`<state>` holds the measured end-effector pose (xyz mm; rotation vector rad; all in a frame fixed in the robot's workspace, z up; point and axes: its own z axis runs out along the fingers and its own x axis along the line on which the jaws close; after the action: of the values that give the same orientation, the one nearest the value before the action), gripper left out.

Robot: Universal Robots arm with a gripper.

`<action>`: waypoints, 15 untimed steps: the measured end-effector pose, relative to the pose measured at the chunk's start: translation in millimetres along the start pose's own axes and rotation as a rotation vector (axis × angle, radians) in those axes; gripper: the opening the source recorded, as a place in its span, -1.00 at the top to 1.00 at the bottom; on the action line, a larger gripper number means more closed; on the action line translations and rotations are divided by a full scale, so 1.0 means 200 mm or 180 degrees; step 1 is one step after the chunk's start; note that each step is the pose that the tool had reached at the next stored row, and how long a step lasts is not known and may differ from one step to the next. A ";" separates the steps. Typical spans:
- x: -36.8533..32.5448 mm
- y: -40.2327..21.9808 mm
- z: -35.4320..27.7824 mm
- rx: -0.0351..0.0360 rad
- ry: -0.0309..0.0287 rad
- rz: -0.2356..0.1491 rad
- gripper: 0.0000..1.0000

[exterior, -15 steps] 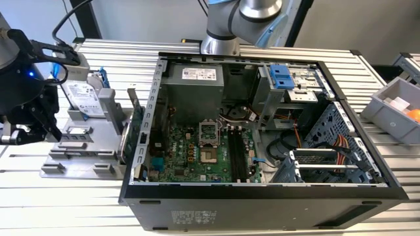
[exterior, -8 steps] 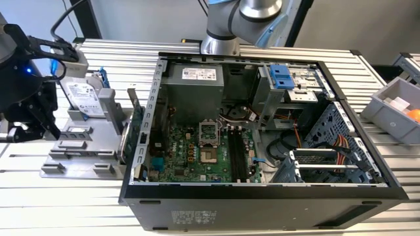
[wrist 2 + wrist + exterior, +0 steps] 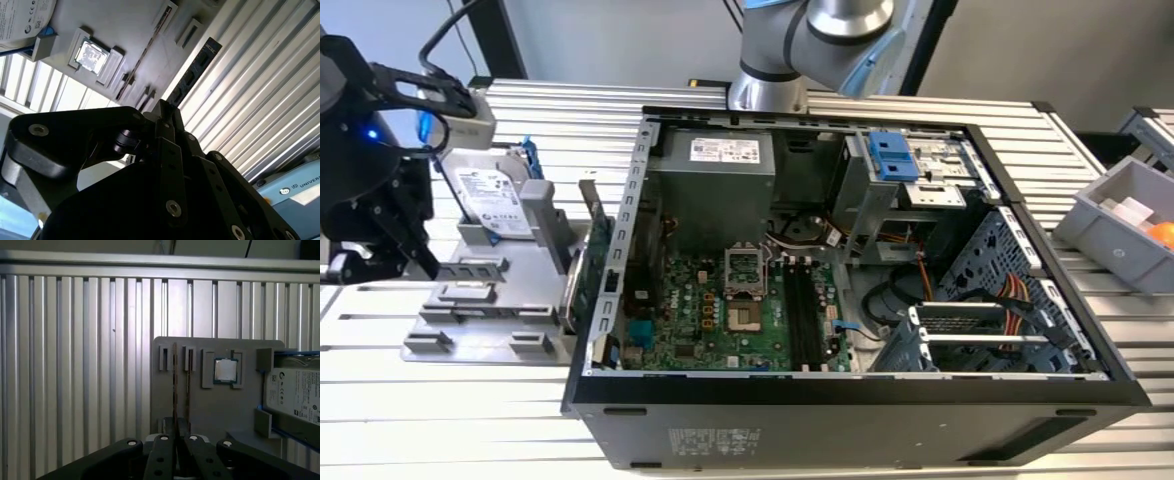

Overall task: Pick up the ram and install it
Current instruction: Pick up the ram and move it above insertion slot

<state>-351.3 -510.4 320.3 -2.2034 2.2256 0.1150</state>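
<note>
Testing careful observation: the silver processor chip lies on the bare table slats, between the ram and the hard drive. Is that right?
Not quite. The processor chip lies in a recess of the grey holder, not on the bare table slats, as the first wrist view shows. It does lie between the ram and the hard drive.

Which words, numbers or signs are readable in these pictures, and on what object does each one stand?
Only "UNIVERS", on the arm casing, can be quoted with confidence.
Hard drive label: print too small to read.
Power supply sticker: blurred.
Case sticker: blurred.
Ram: chip markings too dark to read.
Arm casing print: cut off at the picture's edge.
</note>
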 end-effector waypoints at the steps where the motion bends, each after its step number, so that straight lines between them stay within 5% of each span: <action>1: 0.000 0.000 -0.004 0.0000 0.0000 0.0000 1.00; 15: -0.004 0.003 -0.069 0.0000 0.0000 0.0000 1.00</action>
<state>-351.2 -510.5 334.2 -2.2035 2.2255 0.1149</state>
